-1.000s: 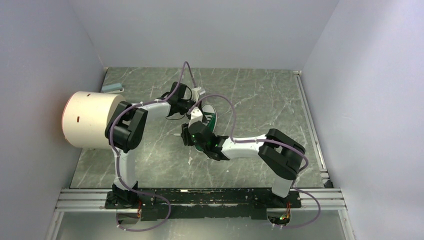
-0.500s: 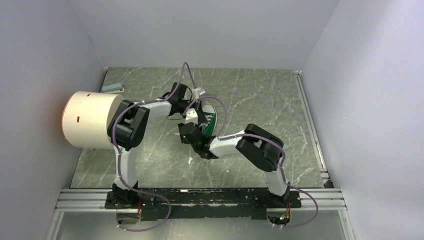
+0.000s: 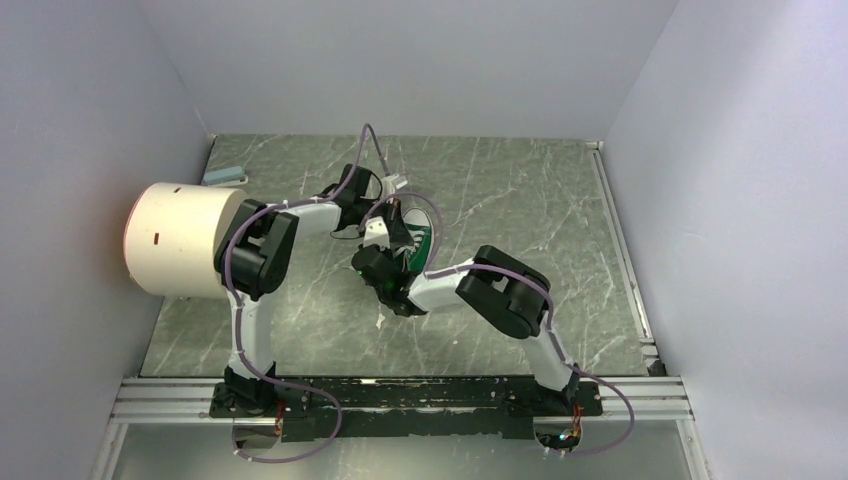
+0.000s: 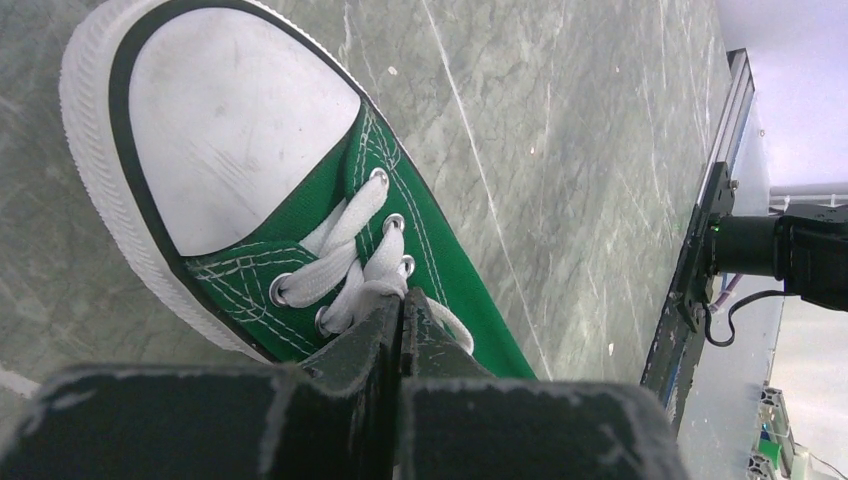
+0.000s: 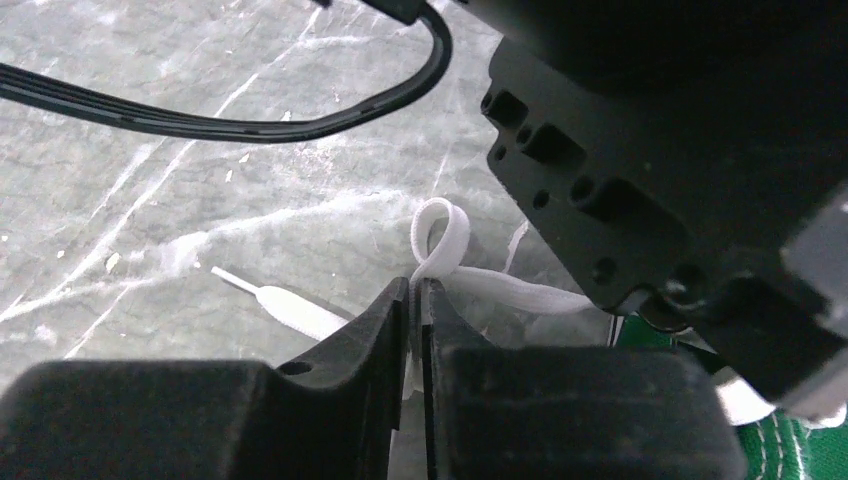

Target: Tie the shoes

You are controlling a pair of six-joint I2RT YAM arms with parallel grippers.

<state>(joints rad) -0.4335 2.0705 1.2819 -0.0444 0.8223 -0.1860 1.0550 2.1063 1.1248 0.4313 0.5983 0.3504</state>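
Observation:
The green sneaker (image 4: 300,250) with its white toe cap (image 4: 230,110) lies mid-table; from above it (image 3: 424,243) is mostly hidden under both wrists. My left gripper (image 4: 402,300) is shut on a white lace (image 4: 375,290) right over the eyelets. My right gripper (image 5: 415,288) is shut on another stretch of white lace (image 5: 440,235) that forms a small loop above the fingertips and runs right toward the shoe. A loose lace end (image 5: 290,310) with its aglet lies on the table to the left of my right fingers.
A large cream cylinder (image 3: 180,238) lies on its side at the table's left. A small grey-blue block (image 3: 224,176) sits at the back left corner. The left arm's black housing (image 5: 640,150) fills the right wrist view's upper right. Metal rail (image 3: 400,395) along the near edge.
My right arm has folded in, and its gripper has come down close to the table. The left arm has barely moved.

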